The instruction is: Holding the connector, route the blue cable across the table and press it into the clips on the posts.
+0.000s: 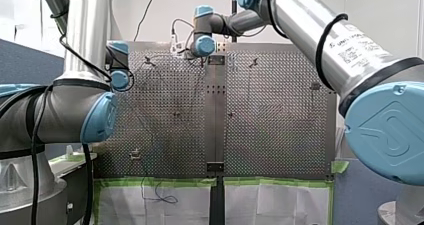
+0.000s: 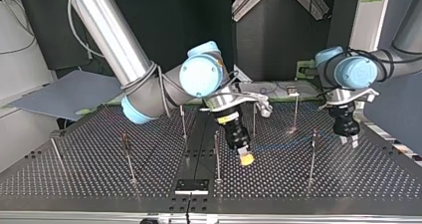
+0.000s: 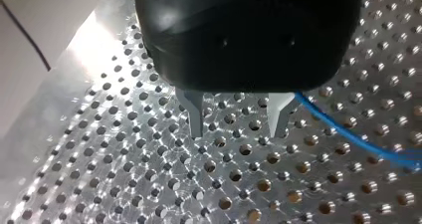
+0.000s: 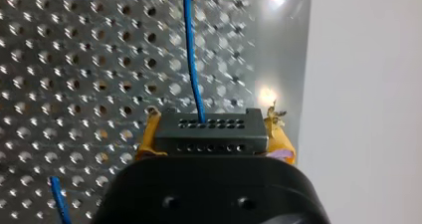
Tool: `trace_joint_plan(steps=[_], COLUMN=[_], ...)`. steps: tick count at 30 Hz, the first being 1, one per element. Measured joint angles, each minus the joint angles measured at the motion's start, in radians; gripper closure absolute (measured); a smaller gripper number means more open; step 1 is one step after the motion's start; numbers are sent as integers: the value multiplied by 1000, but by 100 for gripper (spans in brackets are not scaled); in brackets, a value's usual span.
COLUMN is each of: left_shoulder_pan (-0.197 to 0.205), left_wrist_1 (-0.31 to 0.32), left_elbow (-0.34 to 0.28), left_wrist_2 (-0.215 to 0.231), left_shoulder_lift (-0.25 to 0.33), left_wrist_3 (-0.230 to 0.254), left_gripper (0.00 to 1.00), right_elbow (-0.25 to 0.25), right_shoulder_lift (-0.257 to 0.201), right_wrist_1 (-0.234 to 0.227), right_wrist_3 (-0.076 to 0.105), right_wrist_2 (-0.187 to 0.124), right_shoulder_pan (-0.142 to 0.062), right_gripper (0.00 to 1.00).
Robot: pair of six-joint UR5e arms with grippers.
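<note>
A: Right gripper (image 4: 215, 132) pinches the connector (image 4: 209, 139); left gripper (image 3: 238, 132) gapes empty.
B: Cable (image 4: 191, 45) trails toward three o'clock in the top view. Slack may snag a post (image 2: 217, 159), tugging the connector loose.

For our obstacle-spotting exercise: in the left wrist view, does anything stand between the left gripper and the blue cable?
Nothing visible does. The left gripper hangs open over the perforated table, and the blue cable runs past right beside one finger, with nothing in the gap between them.
</note>
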Motion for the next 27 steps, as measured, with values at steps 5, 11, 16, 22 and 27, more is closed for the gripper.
trace_joint_plan(steps=[5, 11, 16, 22, 27], left_shoulder_pan=[-6, -19, -28, -36, -44], left_wrist_1=[-21, -71, -111, -159, -198], left_elbow=[-42, -98, -139, -185, -199], left_wrist_2=[23, 77, 118, 165, 205], left_shoulder_lift=[42, 98, 139, 186, 226], left_wrist_3=[-41, -74, -75, -98, -84], left_gripper=[0, 0, 0, 0, 0], right_elbow=[0, 1, 12, 30, 32], right_shoulder_lift=[8, 15, 26, 29, 30], right_wrist_1=[0, 1, 4, 5, 6], right_wrist_3=[1, 8, 12, 25, 32], right_wrist_2=[6, 16, 24, 27, 33], right_shoulder_pan=[10, 14, 15, 14, 11], right_gripper=[100, 100, 100, 100, 100])
